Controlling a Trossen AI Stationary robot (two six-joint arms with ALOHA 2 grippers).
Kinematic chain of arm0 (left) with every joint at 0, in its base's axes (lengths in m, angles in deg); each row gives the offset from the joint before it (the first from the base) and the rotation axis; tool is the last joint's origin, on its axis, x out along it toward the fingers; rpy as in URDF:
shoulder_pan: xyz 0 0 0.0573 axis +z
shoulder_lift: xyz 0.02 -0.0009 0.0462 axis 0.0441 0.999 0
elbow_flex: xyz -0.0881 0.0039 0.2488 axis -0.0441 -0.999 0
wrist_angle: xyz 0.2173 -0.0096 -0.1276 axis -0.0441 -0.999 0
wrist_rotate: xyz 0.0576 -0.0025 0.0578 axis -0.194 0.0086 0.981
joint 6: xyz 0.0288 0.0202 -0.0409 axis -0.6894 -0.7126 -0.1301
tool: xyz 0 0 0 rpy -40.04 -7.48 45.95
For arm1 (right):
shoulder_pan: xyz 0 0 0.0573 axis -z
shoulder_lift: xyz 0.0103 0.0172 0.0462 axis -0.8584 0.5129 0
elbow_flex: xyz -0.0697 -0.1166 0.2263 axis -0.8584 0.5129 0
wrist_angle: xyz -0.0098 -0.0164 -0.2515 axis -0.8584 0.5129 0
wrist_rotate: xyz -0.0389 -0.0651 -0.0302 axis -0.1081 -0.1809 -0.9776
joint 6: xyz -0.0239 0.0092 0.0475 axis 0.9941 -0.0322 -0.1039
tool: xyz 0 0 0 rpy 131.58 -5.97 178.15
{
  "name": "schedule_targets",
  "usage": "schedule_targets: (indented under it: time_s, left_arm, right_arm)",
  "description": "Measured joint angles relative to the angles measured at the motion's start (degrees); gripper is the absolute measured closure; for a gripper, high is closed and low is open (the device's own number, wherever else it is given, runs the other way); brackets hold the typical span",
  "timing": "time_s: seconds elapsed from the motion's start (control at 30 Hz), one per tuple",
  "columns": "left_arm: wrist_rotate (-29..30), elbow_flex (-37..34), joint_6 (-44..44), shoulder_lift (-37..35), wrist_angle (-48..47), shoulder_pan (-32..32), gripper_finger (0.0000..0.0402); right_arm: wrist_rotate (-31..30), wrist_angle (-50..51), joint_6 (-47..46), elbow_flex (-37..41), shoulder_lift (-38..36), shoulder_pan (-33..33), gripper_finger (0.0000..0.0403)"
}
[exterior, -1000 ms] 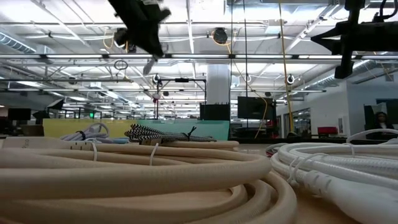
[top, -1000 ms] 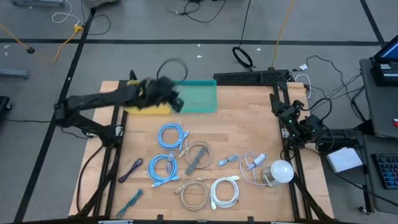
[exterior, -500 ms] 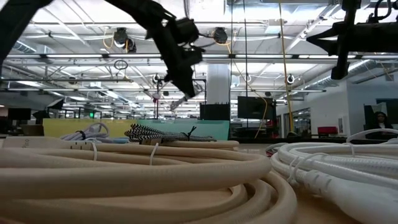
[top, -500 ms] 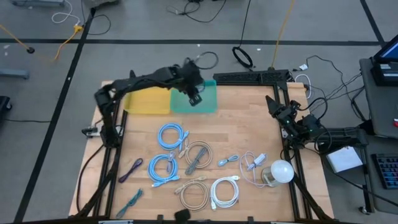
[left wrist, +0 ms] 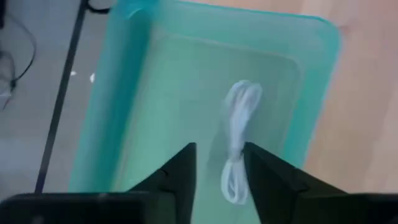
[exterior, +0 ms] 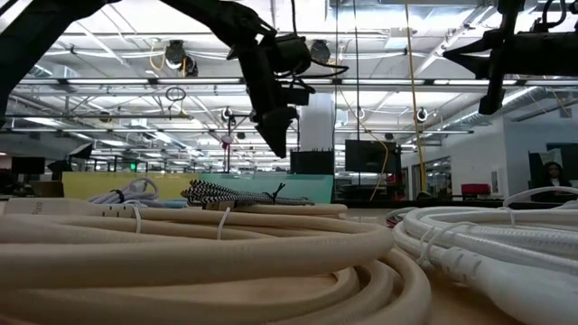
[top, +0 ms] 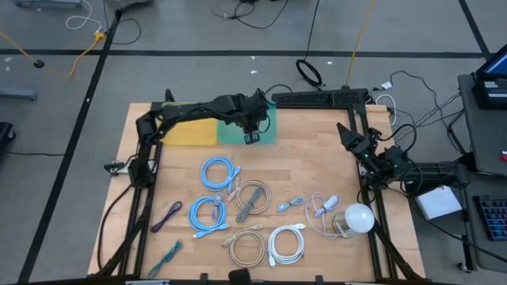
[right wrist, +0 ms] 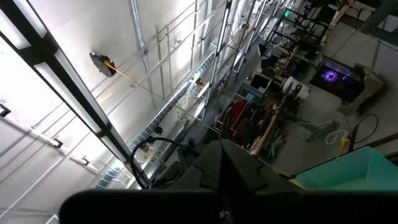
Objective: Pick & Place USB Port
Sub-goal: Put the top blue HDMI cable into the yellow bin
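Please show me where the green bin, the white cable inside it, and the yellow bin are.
green bin (left wrist: 124,99), left wrist view, on its side wall
white cable (left wrist: 239,134), left wrist view, on the middle of the bundle
yellow bin (top: 190,133), high view, on its bare floor

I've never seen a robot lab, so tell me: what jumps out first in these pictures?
The left arm's claw hangs open over a green bin at the table's far edge, and a small white cable lies coiled inside the bin. Nearer, coiled cables, among them two blue cables, lie spread over the wooden table. The right arm waits folded at the table's right side.
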State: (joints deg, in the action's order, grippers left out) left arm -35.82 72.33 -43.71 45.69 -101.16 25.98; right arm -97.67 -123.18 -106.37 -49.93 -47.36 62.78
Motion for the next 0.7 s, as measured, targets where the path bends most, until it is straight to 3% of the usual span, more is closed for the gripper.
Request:
schedule_targets:
  time_s: [0.2, 0.4, 0.53, 0.7]
  left_arm:
    - [-0.37, 0.24, 4.83, -1.51, -5.62, 1.52, 0.0213]
    - [-13.93, 0.24, 11.31, -8.24, -17.80, -0.13, 0.0215]
    - [-17.51, -1.43, 15.30, -14.96, -23.44, -5.56, 0.0216]
    - [-14.47, -10.08, 26.11, -22.97, -25.29, -15.34, 0.0216]
  right_arm:
    - [-0.03, 0.00, 0.07, 0.00, 0.00, 0.00, 0.0403]
    - [0.00, 0.00, 0.08, 0.00, 0.00, 0.00, 0.0403]
    - [-0.08, 0.16, 0.07, 0.00, 0.10, 0.00, 0.0403]
    - [-0.13, 0.24, 0.02, 0.00, 0.35, 0.00, 0.0403]
